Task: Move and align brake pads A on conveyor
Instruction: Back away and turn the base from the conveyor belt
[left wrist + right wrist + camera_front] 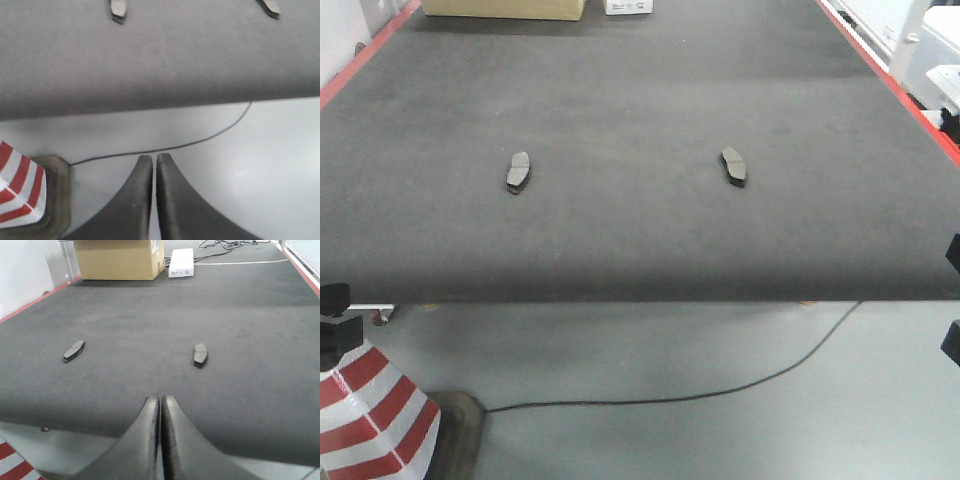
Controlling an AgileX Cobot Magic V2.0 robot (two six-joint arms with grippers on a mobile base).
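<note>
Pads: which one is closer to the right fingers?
The right pad, just ahead of the fingers; the left pad sits far off to their left.

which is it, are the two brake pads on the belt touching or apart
Apart. The exterior front view shows the left pad and the right pad lying with a wide stretch of bare conveyor between them.

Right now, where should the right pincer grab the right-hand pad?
Likely top-down across the middle of the right brake pad, closing on its two long edges: it lies flat on the conveyor, low and oblong, both sides free. The right pincer is shut, so open first.
</note>
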